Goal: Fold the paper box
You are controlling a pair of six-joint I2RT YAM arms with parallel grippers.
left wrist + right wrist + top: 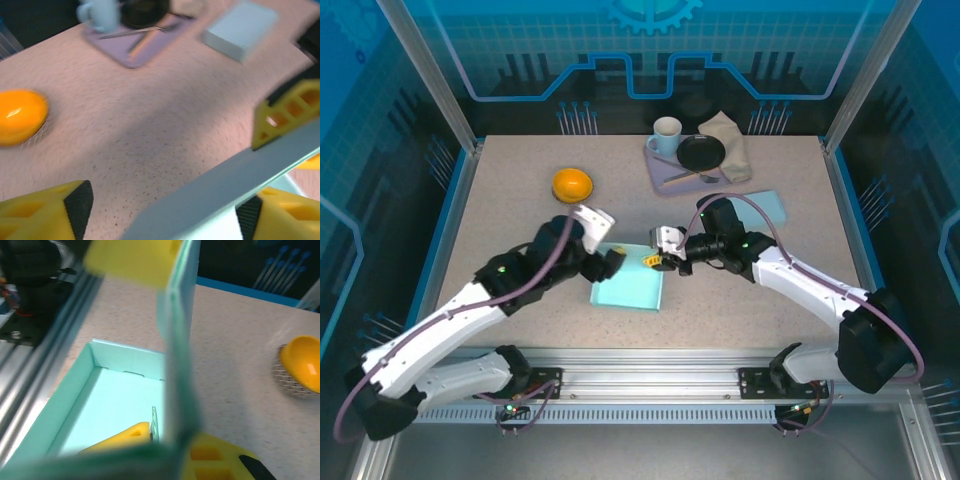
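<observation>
The teal paper box (626, 288) is lying open near the middle of the desk (510, 230), just ahead of the two arm bases, and both hands are meeting at its far edge. The right hand (656, 261) is pinching a raised wall of the box. In the right wrist view one yellow finger (127, 436) is sitting inside the box and the other outside, with the upright wall between them. The left hand (616, 258) is hovering at that same edge with its fingers (47, 212) standing wide apart and gripping nothing; the wall's rim is crossing the gap close to one of them.

A glossy orange object (572, 185) is lying beyond the left hand, apart from the box. Toward the back of the desk a lavender tray (660, 178) is carrying a light blue mug (667, 132), a black bowl (701, 152) and a spoon (692, 179) — a beige cloth (732, 145) is resting at its right side. A second pale blue box (767, 206) is lying flat near the right arm.
</observation>
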